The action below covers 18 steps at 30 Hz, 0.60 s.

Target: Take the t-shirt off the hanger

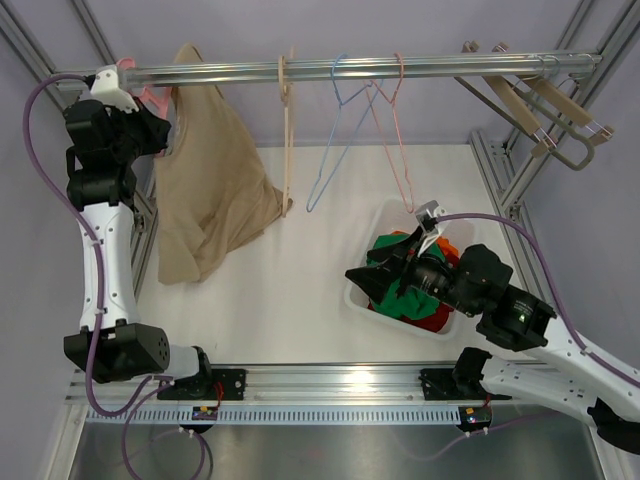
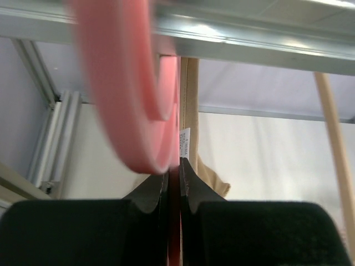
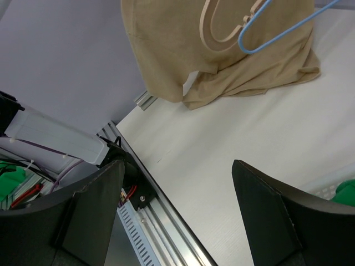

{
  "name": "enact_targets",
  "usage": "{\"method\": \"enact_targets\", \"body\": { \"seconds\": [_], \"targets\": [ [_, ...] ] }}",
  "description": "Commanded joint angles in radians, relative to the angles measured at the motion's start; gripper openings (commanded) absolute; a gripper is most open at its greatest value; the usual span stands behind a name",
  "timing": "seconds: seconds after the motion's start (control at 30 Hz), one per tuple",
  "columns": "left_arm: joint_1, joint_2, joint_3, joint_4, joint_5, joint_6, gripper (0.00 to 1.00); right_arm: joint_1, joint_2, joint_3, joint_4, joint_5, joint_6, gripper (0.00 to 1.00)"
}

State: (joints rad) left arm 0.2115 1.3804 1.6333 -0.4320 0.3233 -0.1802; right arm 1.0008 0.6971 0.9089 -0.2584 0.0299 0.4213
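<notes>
From above, my left gripper (image 1: 143, 100) is up at the rail (image 1: 400, 68), clenched on the pink hanger (image 1: 158, 102) that carries the tan t-shirt (image 1: 205, 200), while my right gripper (image 1: 357, 277) hovers over the bin (image 1: 358, 300) of clothes, jaws apart. My left wrist view shows both fingers (image 2: 155, 188) pinched on the hanger's pink strip, the t-shirt's collar just behind. My right wrist view shows my fingers spread wide on nothing, the t-shirt well across the table (image 3: 233, 138), its hem bunched on the surface.
</notes>
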Motion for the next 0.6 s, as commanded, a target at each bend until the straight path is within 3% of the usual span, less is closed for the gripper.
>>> {"method": "enact_targets", "body": {
  "seconds": [0.0, 0.13, 0.3, 0.4, 0.57],
  "targets": [
    [-0.006, -0.075, 0.111, 0.170, 0.092, -0.079, 0.00, -0.004, 0.025, 0.062, 0.039, -0.059, -0.041, 0.88],
    [-0.007, -0.107, 0.123, 0.180, 0.103, -0.082, 0.00, -0.002, 0.058, 0.054, 0.073, -0.062, -0.033, 0.88],
    [-0.012, -0.208, -0.056, 0.248, 0.066, -0.125, 0.00, 0.015, 0.125, 0.059, 0.113, -0.096, -0.030, 0.89],
    [-0.023, -0.317, -0.207, 0.279, 0.042, -0.182, 0.00, 0.088, 0.188, 0.090, 0.123, -0.044, -0.052, 0.93],
    [-0.057, -0.498, -0.374, 0.277, 0.025, -0.319, 0.00, 0.310, 0.344, 0.172, 0.143, 0.119, -0.125, 0.97]
  ]
}}
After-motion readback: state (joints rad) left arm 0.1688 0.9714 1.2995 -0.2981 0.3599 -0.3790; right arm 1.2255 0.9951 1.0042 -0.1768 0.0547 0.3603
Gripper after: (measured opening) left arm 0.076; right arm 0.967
